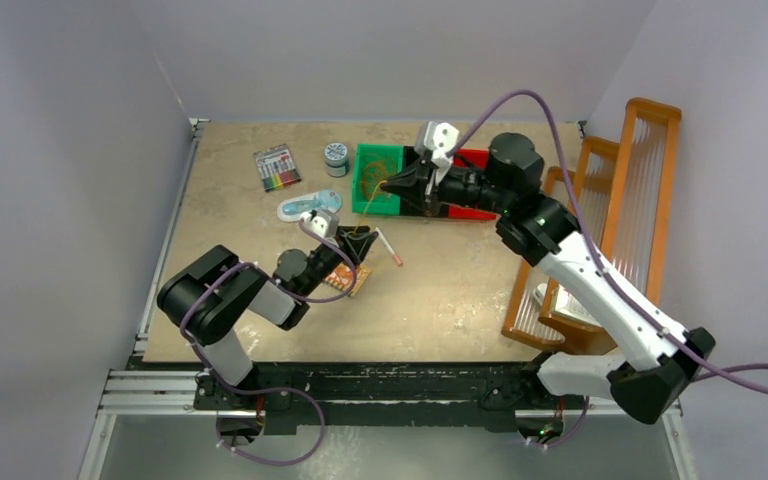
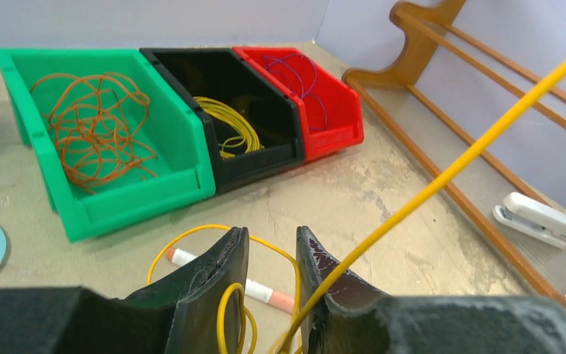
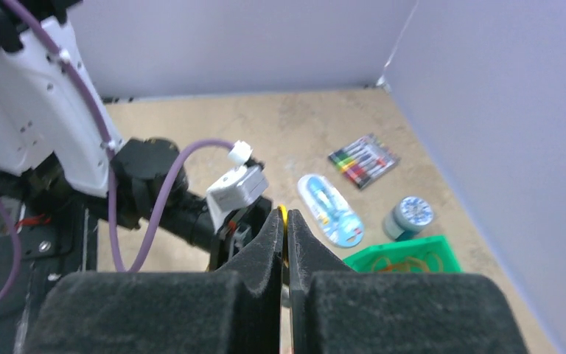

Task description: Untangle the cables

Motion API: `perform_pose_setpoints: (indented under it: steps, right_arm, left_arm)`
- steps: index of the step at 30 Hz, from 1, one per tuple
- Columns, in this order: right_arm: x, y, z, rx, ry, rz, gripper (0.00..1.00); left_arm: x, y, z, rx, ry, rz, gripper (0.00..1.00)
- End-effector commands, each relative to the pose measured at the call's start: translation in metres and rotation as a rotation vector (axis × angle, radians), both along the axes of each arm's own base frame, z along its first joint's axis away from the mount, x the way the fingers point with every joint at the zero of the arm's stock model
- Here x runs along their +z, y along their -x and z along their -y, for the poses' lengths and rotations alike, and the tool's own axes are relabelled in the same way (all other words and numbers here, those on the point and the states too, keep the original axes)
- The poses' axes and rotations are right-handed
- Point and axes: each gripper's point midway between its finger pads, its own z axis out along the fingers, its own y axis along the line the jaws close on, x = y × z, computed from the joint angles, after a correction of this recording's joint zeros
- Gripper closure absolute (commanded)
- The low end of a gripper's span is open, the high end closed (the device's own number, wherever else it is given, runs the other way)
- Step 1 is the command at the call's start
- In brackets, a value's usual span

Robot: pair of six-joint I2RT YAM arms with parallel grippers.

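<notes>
Jaws of left gripper (image 2: 271, 280), nearest the bases, stand part-way apart low over the table (image 1: 440, 300), w/ a clear gap btwn them. Loops of the yellow cable (image 2: 472, 155) sit in that gap. Can't tell whether either pad actually touches the wire, so no firm grip shows. One strand of the same cable runs taut from beside the right-hand finger (image 2: 328, 284) up toward the top right of the left wrist view. On the table just past the fingertips lies a white pen (image 2: 254, 290) w/ pink ends, and more yellow loop curves around it. A small orange circuit board (image 1: 348, 278) lies just beside this gripper on its near side in the top view.

Further out, the right gripper (image 3: 285, 234) hangs over the green bin (image 2: 162, 184), fingers pinched tight together on the yellow cable. A short bit of the cable pokes out at the tips.

Three bins stand touching in a row. The green bin holds a loose tangle of orange-red cables (image 2: 96, 129). The black bin (image 2: 265, 158) in the middle holds a yellow coil (image 2: 230, 124). The red bin (image 2: 335, 129) holds purple-blue cables (image 2: 300, 74).

Left of the bins are a blue-white pkg (image 1: 310, 205), a round tub (image 1: 336, 157) and a pack of markers (image 1: 277, 168). At the right edge stands a wooden rack (image 1: 615, 190), w/ a white stapler (image 2: 538, 219) lying on its lower panel.
</notes>
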Motion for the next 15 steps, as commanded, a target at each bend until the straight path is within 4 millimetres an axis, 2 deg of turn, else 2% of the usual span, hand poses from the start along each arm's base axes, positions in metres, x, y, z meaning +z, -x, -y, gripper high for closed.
perform_pose_setpoints:
  steps: [1,8,15]
  right_arm:
    - [0.096,0.005,0.027,-0.136,-0.205,0.195,1.00]
    - [0.145,-0.001,0.073,-0.372,-0.349,0.297,1.00]
    - [0.178,-0.013,0.137,-0.698,-0.487,0.336,1.00]
  left_arm:
    - [0.007,0.008,-0.003,-0.008,0.037,0.033,0.71]
    - [-0.010,0.012,-0.007,-0.002,0.013,-0.011,0.72]
    - [-0.019,0.016,-0.011,0.007,-0.001,-0.031,0.72]
